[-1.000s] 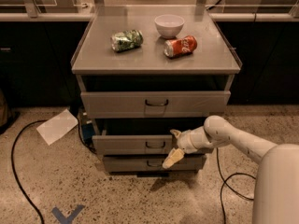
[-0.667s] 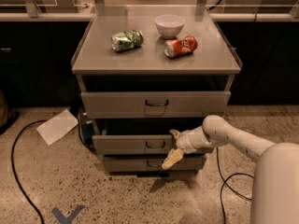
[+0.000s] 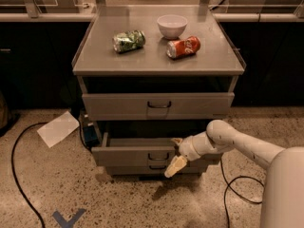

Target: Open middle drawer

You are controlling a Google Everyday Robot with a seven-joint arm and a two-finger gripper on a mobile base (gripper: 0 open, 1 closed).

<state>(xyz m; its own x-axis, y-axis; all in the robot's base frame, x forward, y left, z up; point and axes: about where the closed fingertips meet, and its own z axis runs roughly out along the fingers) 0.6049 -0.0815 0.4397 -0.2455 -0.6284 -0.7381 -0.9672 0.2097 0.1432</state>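
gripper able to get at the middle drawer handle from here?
Probably yes. The gripper sits at the middle drawer front, just right of its handle, with nothing between them.

Grey surface (image 3: 152,63) carrying white bowl (image 3: 172,25), green can (image 3: 128,40) and red can (image 3: 183,47), both on their sides. Gripper (image 3: 176,153) lower down, at middle drawer (image 3: 123,156) front.

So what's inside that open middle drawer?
Inside the middle drawer only a narrow strip shows, nothing visible in it; the top drawer covers the rest. The gripper is at its front, right of the handle.
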